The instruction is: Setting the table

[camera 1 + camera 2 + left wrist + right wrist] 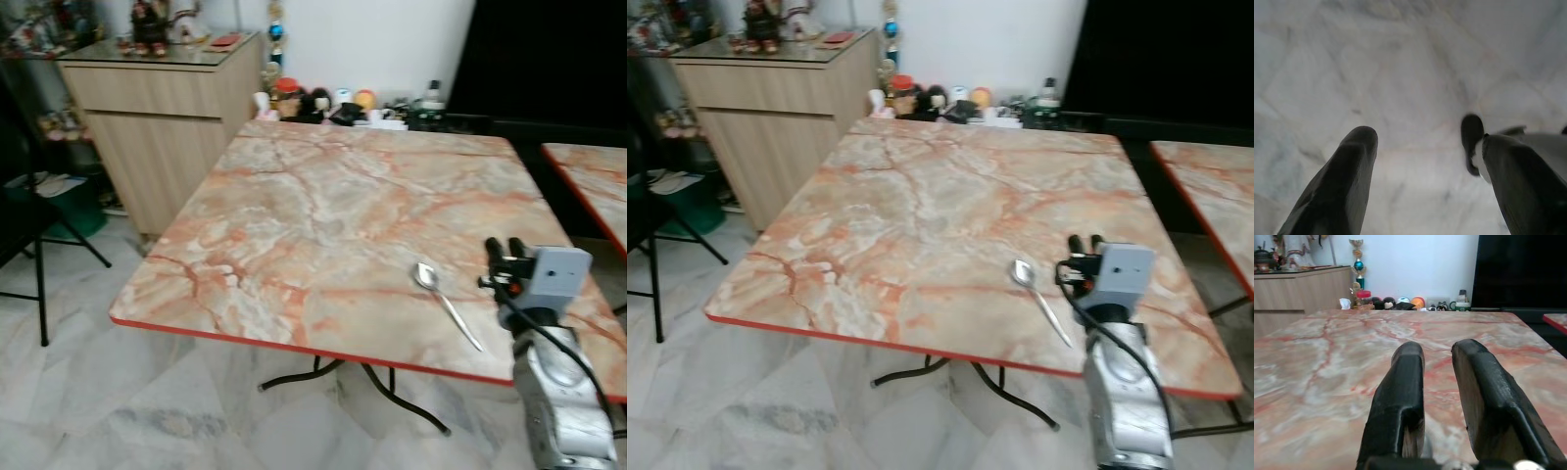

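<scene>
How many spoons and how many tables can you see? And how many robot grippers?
Spoons: 1, the spoon on the marble table.
Tables: 2, that one and a second table at the right edge.
Grippers: 2, the right gripper beside the spoon, the left gripper over the floor.
Total: 5.

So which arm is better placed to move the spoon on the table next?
Probably the right. Its end effector hovers over the table just beside the spoon, fingers slightly apart and empty. The left end effector hangs open over the floor.
</scene>
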Controlling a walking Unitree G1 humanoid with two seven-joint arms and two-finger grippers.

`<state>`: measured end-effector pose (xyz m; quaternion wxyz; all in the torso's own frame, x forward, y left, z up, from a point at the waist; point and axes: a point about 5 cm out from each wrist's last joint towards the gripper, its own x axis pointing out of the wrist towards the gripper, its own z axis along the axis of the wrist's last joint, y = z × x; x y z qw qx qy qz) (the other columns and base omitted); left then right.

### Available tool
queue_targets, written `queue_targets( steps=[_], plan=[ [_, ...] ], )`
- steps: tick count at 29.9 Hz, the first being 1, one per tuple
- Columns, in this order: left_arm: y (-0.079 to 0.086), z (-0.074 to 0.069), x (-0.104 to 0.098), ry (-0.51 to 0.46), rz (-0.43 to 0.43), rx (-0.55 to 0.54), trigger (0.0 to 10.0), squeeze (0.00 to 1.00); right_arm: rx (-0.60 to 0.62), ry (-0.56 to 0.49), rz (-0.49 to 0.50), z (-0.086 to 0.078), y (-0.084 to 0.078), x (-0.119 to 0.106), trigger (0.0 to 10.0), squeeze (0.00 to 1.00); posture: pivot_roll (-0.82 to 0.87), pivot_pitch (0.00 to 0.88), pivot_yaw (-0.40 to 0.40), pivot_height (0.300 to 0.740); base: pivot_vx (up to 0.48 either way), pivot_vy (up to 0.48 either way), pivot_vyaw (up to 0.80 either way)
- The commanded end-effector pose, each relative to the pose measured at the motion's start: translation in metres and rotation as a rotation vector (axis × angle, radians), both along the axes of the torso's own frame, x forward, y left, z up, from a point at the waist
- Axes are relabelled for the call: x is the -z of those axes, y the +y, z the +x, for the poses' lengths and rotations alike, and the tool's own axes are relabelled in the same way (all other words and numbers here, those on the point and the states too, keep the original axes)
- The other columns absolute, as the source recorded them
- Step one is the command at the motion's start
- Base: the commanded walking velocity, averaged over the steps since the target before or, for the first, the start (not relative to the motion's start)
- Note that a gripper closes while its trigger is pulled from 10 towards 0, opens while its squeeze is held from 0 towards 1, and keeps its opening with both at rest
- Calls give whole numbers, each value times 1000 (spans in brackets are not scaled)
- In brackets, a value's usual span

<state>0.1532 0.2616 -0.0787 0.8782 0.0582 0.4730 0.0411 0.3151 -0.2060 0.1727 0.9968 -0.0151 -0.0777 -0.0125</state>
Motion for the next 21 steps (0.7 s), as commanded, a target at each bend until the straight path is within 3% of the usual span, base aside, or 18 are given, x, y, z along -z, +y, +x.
queue_targets(
  steps=[1, 7, 15, 16, 17, 18, 20, 21],
  plan=[
    [-8, 7, 0, -16, -13, 20, 10000, 0, 30, -1, -7, -3, -10, -2, 10000, 0, -6, 59, 15, 740, 431, 0, 0],
    [-7, 7, 0, -10, 1, 28, 10000, 0, 30, 11, 7, -3, -9, 0, 10000, 0, -7, 61, 16, 740, 189, 0, 0],
    [-7, 6, 0, -11, 2, 36, 10000, 0, -33, 73, 36, -17, 11, 12, 10000, 0, -11, 65, 19, 740, 0, 0, 0],
    [-7, 6, 0, -10, 3, 39, 10000, 0, -30, 81, 57, -19, 12, 13, 10000, 110, -14, 67, 19, 740, 0, 0, 0],
    [-7, 6, 0, -9, 4, 42, 10000, 0, -26, 89, 73, -21, 13, 14, 10000, 776, -14, 67, 19, 740, 0, 0, 0],
    [-7, 6, 0, -7, 4, 46, 10000, 0, -20, 107, 81, -24, 14, 16, 10000, 1000, -14, 68, 18, 740, 0, 0, 0],
    [-7, 6, 0, -6, 4, 48, 10000, 0, -15, 120, 84, -26, 16, 17, 10000, 1000, -14, 69, 18, 740, 0, 0, 0],
    [-8, 6, 0, -1, 4, 55, 10000, 0, -20, 176, 91, -32, 23, 23, 10000, 1000, -25, 71, 22, 740, 0, 0, 0]
  ],
)
